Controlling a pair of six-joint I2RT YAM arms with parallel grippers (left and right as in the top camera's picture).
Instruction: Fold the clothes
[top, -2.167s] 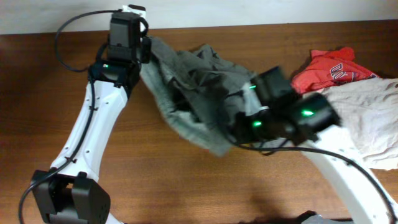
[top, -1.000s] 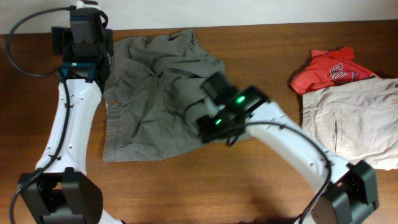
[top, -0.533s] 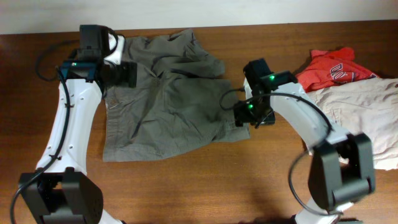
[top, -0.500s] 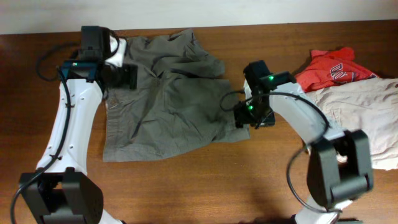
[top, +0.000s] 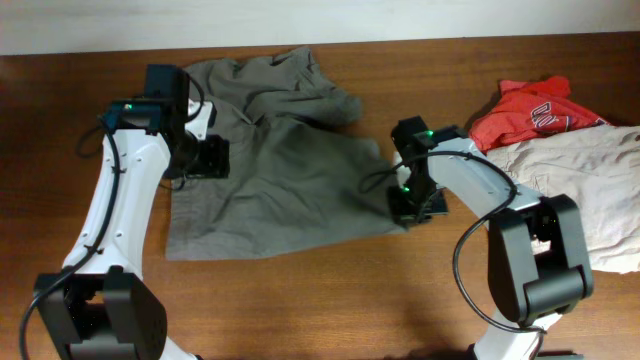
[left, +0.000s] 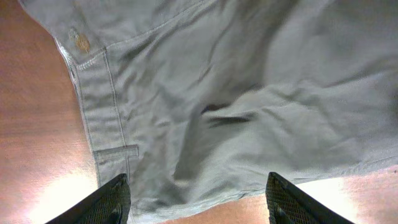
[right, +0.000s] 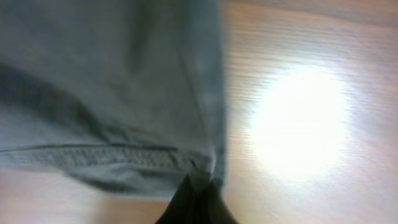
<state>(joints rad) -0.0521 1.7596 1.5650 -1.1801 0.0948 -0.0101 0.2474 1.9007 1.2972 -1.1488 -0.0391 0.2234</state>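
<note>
Olive-grey shorts (top: 280, 175) lie spread and wrinkled on the worktop (top: 330, 300) between both arms, no fold yet made. The right pincer (right: 198, 198) appears clenched on a hem corner; the left pincer (left: 199, 198) hovers released near the waistband. All folding remains.

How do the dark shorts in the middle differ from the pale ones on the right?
The olive shorts are darker than the beige shorts. The olive shorts lie spread in the middle; the beige shorts run off the picture's right edge. The right tool pinches the olive shorts' hem; nothing grips the beige shorts. Both are wrinkled.
</note>
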